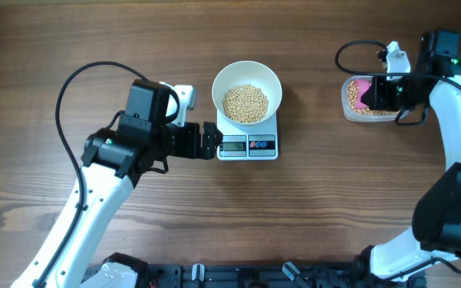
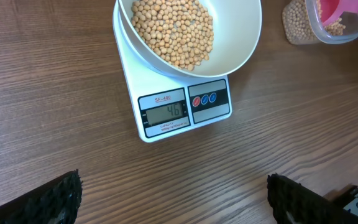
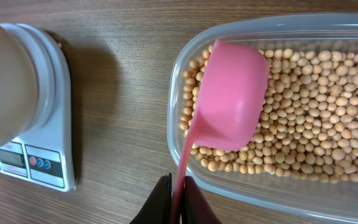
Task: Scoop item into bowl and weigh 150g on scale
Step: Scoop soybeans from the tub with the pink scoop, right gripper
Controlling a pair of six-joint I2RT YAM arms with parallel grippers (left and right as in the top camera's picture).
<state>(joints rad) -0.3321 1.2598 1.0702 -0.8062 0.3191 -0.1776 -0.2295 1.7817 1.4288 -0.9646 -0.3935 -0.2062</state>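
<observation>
The white bowl [image 1: 247, 95] sits on the white scale [image 1: 247, 146] and holds a heap of tan beans [image 1: 245, 102]. In the left wrist view the bowl [image 2: 229, 53] and the scale [image 2: 185, 109] lie ahead, and the display shows digits. My left gripper [image 1: 209, 141] is open just left of the scale, holding nothing; its fingertips [image 2: 48, 199] frame bare wood. My right gripper [image 3: 179, 202] is shut on the handle of a pink scoop [image 3: 232, 102], whose cup is turned bottom-up over the beans [image 3: 316, 130] in the clear tub [image 3: 194, 56].
The clear plastic tub [image 1: 350, 108] stands at the right side of the wooden table, a hand's width from the scale. Black cables loop from both arms. A dark rail runs along the front edge.
</observation>
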